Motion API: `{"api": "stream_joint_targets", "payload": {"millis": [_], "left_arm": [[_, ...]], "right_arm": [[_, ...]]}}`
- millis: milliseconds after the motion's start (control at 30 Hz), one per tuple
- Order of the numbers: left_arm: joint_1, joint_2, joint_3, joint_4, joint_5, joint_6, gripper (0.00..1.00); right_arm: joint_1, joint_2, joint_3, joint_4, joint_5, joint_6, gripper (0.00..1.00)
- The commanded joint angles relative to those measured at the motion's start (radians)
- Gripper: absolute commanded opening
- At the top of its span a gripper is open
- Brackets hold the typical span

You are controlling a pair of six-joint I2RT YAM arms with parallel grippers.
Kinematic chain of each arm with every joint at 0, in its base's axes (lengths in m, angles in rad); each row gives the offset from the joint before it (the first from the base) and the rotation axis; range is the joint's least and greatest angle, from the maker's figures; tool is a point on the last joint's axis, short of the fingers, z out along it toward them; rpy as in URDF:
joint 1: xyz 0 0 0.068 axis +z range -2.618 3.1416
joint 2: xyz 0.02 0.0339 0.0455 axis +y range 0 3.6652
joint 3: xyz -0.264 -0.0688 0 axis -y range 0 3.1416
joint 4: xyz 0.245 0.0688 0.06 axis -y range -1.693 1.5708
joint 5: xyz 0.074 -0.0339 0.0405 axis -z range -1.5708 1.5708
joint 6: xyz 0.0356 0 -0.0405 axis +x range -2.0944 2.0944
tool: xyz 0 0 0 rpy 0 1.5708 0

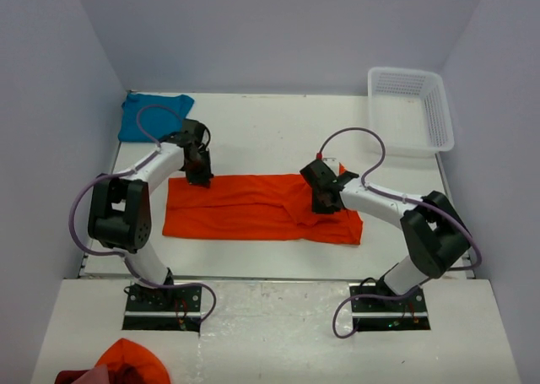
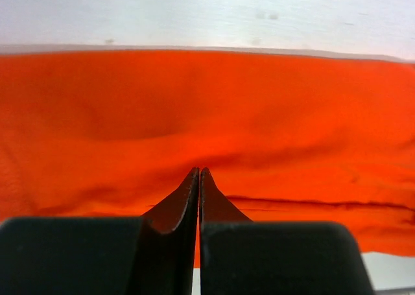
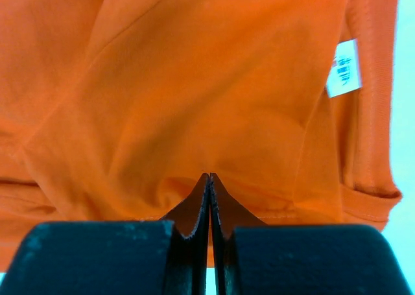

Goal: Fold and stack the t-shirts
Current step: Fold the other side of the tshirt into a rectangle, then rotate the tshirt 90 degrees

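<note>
The orange t-shirt (image 1: 253,208) lies in a long folded band across the middle of the table. My left gripper (image 1: 200,178) is at its far left edge, jaws shut and empty above the cloth. My right gripper (image 1: 321,205) is over the shirt's right part, shut and empty. In the right wrist view the white neck label (image 3: 343,68) shows at the upper right. The teal-blue t-shirt (image 1: 152,114) lies folded in the back left corner, away from both grippers.
A white mesh basket (image 1: 411,110) stands at the back right corner. A heap of orange and red cloth (image 1: 126,363) lies on the near shelf at the bottom left, in front of the arm bases. Walls close in the table on the left, back and right.
</note>
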Motion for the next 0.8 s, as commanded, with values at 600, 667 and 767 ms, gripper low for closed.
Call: {"api": "stream_joint_targets", "payload": {"millis": [600, 667, 767], "left_arm": [[-0.477, 0.478, 0.590, 0.188, 0.447, 0.162, 0.00], [-0.479, 0.538, 0.662, 0.185, 0.470, 0.158, 0.00], [-0.480, 0.613, 0.760, 0.168, 0.504, 0.158, 0.00]], "right_arm": [[0.133, -0.517, -0.064, -0.260, 0.167, 0.166, 0.00], [0.133, -0.566, -0.093, -0.261, 0.161, 0.163, 0.00], [0.130, -0.638, -0.112, -0.278, 0.154, 0.160, 0.00]]}}
